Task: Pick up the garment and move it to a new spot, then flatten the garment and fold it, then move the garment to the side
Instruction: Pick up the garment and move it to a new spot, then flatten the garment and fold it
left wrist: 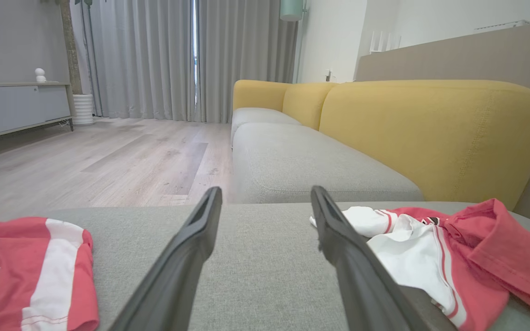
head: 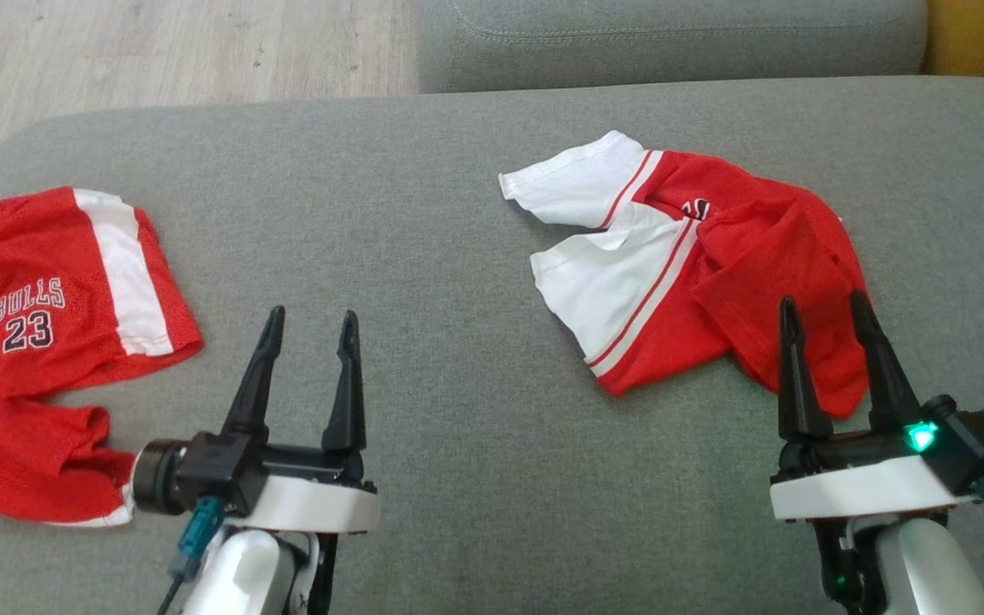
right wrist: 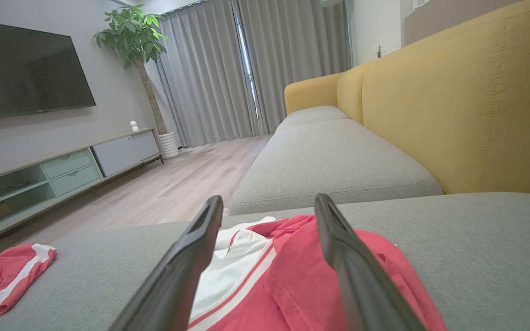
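While both claws stand spread wide with nothing between their fingers, the garment (head: pixel 671 265) lies crumpled on the right part of the grey sofa seat (head: pixel 424 213). It is red with white panels and thin red stripes, and its red part is folded over itself on the right side. The right gripper (head: pixel 823 299) is at the near right, and its fingertips stand over the near red edge of the garment; whether they touch the cloth I cannot tell. The left gripper (head: pixel 313 313) is at the near left, over bare grey fabric and well apart from the garment. To its left lies a red jersey (head: pixel 39 342) with a white stripe and the print "BULLS 23", at the left edge of the seat; its near part is bunched just beside the left wrist. On the far side there is a second grey cushion (head: pixel 671 38), a wooden floor (head: pixel 159 51) at the far left, and a yellow backrest (left wrist: pixel 430 133) on the right.
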Controlling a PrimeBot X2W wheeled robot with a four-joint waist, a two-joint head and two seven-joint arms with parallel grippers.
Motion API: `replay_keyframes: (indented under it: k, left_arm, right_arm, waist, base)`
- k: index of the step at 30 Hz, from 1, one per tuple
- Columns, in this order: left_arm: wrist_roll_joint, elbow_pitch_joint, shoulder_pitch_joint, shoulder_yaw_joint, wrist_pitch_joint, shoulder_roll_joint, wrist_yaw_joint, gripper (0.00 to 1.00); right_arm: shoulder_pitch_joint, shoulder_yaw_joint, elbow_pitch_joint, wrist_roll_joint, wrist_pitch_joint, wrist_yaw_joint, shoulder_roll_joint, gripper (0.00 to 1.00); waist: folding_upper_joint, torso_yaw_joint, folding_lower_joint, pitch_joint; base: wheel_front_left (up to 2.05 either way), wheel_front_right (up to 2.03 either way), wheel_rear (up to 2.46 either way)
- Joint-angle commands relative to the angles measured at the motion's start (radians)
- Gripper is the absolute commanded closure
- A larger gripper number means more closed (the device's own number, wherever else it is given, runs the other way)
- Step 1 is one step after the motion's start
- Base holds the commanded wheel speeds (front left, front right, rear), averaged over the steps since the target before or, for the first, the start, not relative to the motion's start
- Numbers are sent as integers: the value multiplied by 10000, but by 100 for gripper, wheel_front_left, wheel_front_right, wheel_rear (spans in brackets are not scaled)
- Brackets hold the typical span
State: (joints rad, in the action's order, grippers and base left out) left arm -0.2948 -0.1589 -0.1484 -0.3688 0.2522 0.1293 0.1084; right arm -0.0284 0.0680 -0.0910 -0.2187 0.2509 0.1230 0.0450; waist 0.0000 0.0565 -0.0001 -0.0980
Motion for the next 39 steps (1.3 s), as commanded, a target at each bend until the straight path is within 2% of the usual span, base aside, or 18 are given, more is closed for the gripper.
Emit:
replay_keyframes:
  k: [1, 10, 20, 24, 28, 39]
  left_arm:
    - [124, 344, -241, 505, 94, -17, -75, 0]
    - [582, 428, -141, 1144, 95, -364, -573, 0]
    - [856, 316, -123, 1325, 95, -643, -998, 0]
    - [869, 237, -136, 1325, 95, -710, -1091, 0]
    - [879, 172, -184, 1271, 95, -751, -1170, 0]
    - [517, 45, -665, 643, 95, -788, -1157, 0]
  right_arm:
    - [-237, 279, 291, 70, 109, 77, 52, 0]
    - [-230, 315, 267, 31, 109, 77, 52, 0]
    - [-237, 253, 160, 261, 109, 77, 52, 0]
    - [-465, 345, -420, 632, 109, 77, 52, 0]
    - [-1040, 906, -1192, 1068, -184, 77, 52, 0]
    - [-3575, 1930, -3760, 2251, -2261, 77, 52, 0]
  waist:
    - [0, -14, 1, -8]
    - [0, -87, 1, -2]
    - [0, 126, 1, -108]
    - [0, 356, 1, -255]
    - [0, 587, 1, -466]
    - [0, 1581, 1, -1280]
  base:
    - [0, 0, 0]
    - [0, 0, 0]
    - [0, 0, 0]
    - [0, 0, 0]
    - [0, 0, 0]
    - [0, 0, 0]
